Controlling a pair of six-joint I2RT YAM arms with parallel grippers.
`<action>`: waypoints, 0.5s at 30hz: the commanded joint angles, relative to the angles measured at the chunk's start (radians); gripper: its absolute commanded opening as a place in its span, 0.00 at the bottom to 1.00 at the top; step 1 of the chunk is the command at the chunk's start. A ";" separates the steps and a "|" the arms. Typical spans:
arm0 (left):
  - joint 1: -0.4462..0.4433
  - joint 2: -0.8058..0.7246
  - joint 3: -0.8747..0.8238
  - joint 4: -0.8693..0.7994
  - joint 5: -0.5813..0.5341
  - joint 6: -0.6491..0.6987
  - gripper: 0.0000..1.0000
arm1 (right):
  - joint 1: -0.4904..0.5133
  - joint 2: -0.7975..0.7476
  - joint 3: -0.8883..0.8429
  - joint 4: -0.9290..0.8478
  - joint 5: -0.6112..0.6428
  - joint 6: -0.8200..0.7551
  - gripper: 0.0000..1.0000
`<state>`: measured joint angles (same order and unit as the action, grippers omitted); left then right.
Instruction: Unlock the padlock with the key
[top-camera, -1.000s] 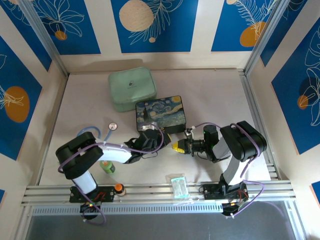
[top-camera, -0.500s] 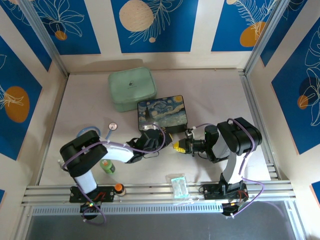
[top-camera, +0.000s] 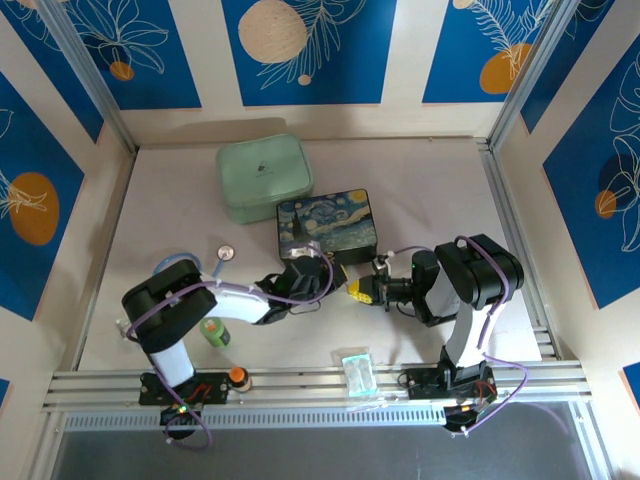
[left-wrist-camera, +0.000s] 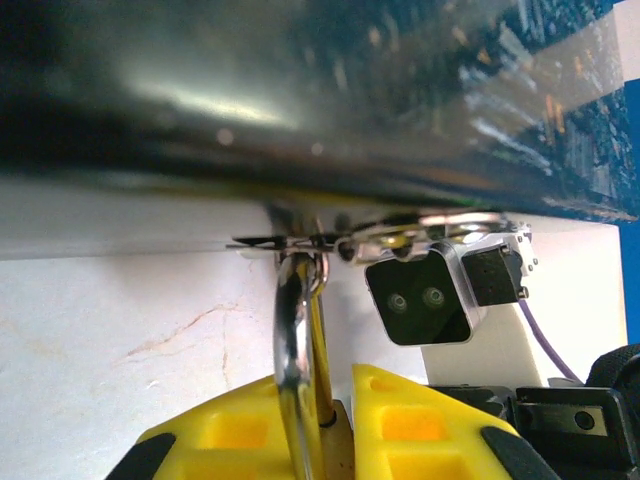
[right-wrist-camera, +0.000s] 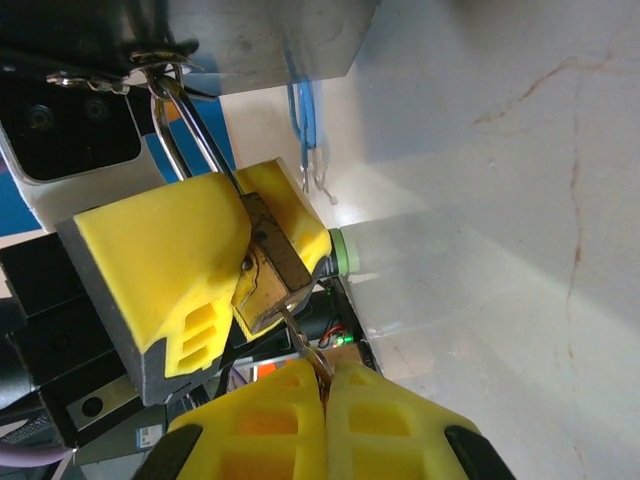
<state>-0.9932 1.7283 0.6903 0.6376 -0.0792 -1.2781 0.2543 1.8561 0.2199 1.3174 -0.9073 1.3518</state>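
padlock (right-wrist-camera: 266, 262): clamped by left gripper (left-wrist-camera: 320, 392) | key (right-wrist-camera: 303, 340): pinched by right gripper (right-wrist-camera: 323, 388), touching padlock

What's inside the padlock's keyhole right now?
The key, pinched in the right hand, reaches the bottom face of the padlock and looks entered. The left hand clamps the padlock. The blade's tip and depth are hidden inside the brass body.

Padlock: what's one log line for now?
left hand: shut on padlock | right hand: shut on key | key: tip in padlock | shackle: through box clasp
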 joint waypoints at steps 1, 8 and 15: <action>-0.081 0.005 0.042 0.011 0.176 -0.003 0.00 | -0.011 -0.065 0.014 0.080 0.150 0.015 0.00; -0.082 0.007 0.034 0.042 0.182 -0.019 0.00 | -0.013 -0.110 -0.001 0.007 0.206 -0.017 0.00; -0.086 -0.003 0.011 0.040 0.162 -0.017 0.00 | -0.017 -0.066 -0.007 0.076 0.223 0.022 0.07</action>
<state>-1.0019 1.7313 0.7059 0.6495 -0.0811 -1.2858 0.2527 1.7786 0.1936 1.3014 -0.8452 1.3647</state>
